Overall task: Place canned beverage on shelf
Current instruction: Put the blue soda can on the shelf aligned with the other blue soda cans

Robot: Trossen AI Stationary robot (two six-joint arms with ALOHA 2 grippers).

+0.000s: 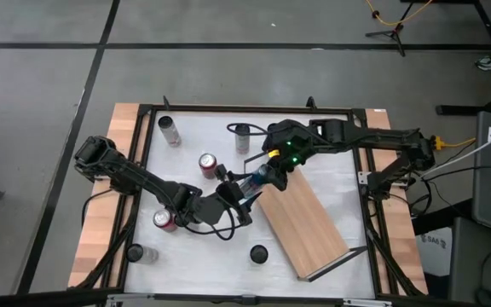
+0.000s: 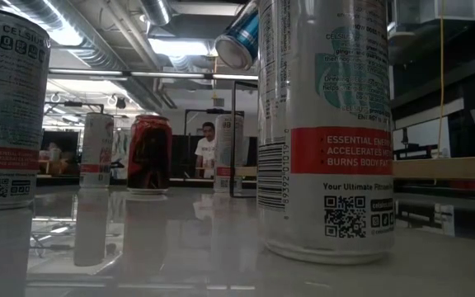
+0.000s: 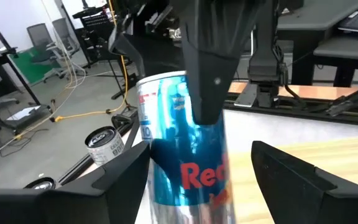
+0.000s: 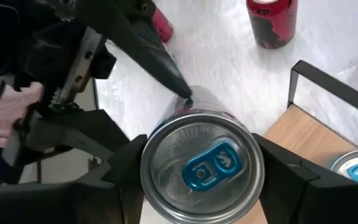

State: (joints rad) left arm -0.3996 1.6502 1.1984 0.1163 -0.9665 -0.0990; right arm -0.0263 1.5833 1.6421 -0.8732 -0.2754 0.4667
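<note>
High view: both arms meet mid-table at the shelf's (image 1: 303, 223) upper-left corner, blue can (image 1: 259, 177) between them. Shelf lies diagonal, its long board holding a can under the right arm, open white table (image 1: 331, 145) around it. Left gripper (image 1: 239, 198) reaches in from the lower left, right gripper (image 1: 273, 166) from the upper right.

Low view: blue can (image 2: 239, 39) hangs tilted, well above the tabletop, behind a big white can (image 2: 326, 124); person in the background.

Left wrist: fingers (image 3: 120, 177) flank the can (image 3: 185, 149), gap on one side, grip unclear; other arm's finger presses its front.

Right wrist: fingers (image 4: 124, 168) clamped on the can's top (image 4: 202, 165), beside the shelf's wire rail (image 4: 334, 84).
</note>
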